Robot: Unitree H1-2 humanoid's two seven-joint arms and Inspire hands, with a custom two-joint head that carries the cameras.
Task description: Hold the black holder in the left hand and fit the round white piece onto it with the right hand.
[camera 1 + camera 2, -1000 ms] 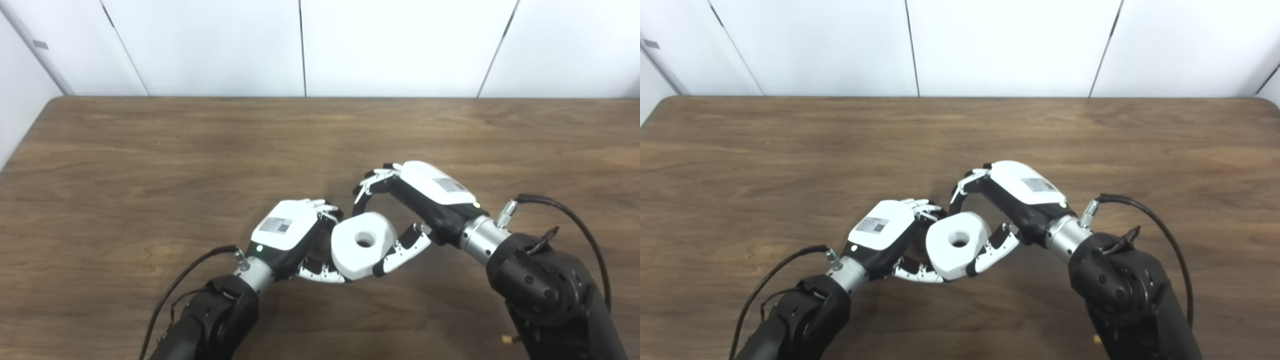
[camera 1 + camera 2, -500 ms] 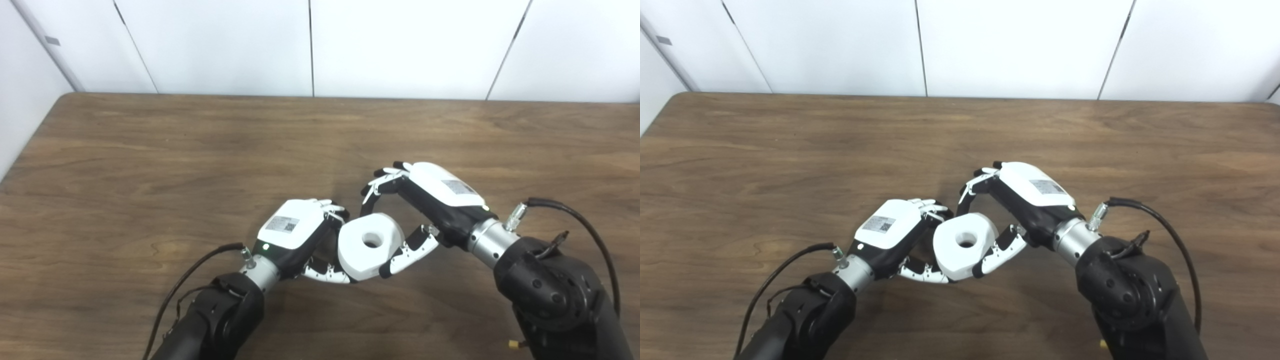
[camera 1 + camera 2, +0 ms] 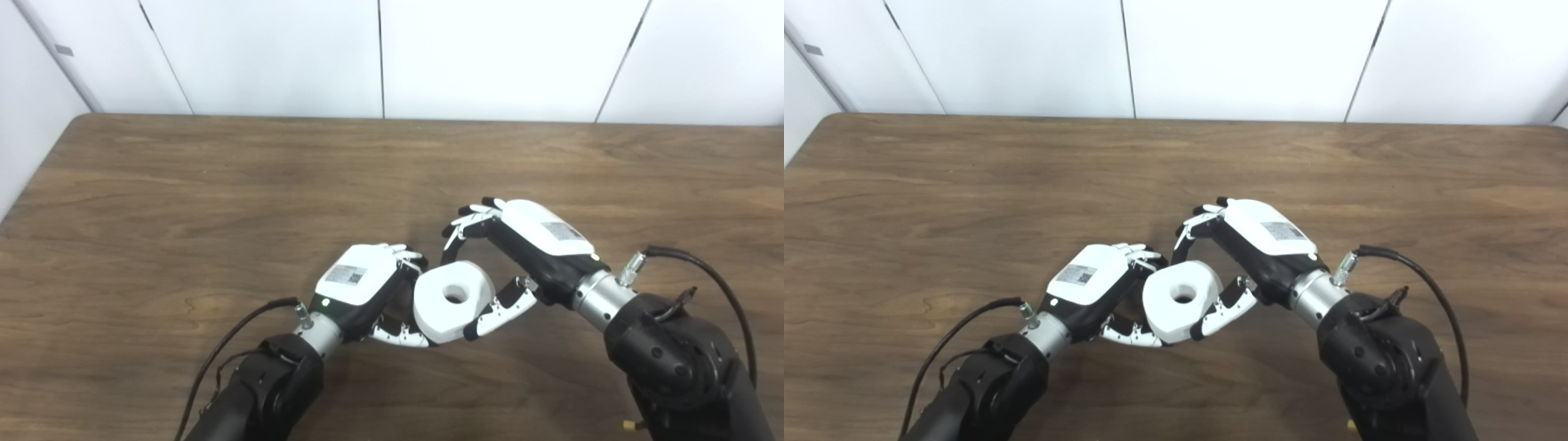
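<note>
The round white piece (image 3: pixel 436 311), thick with a centre hole facing up, sits between my two hands near the table's front middle. My left hand (image 3: pixel 360 286) is curled shut against its left side, thumb lying under the piece. Only a dark sliver of the black holder (image 3: pixel 408 291) shows between that hand and the piece; the rest is hidden. My right hand (image 3: pixel 531 240) arches around the piece from the right. Its thumb (image 3: pixel 497 308) touches the piece's lower right edge, while its fingers (image 3: pixel 460 225) curl above the piece with a gap of table showing.
The wooden table (image 3: pixel 184 202) stretches to a white panelled wall at the back. Black cables loop off both wrists near the front edge, one of them the right cable (image 3: pixel 704 269). No other objects lie on the table.
The whole picture shifted between one second and half a second ago, so the camera moved. Hands and white piece keep the same pose; the right forearm sits marginally lower.
</note>
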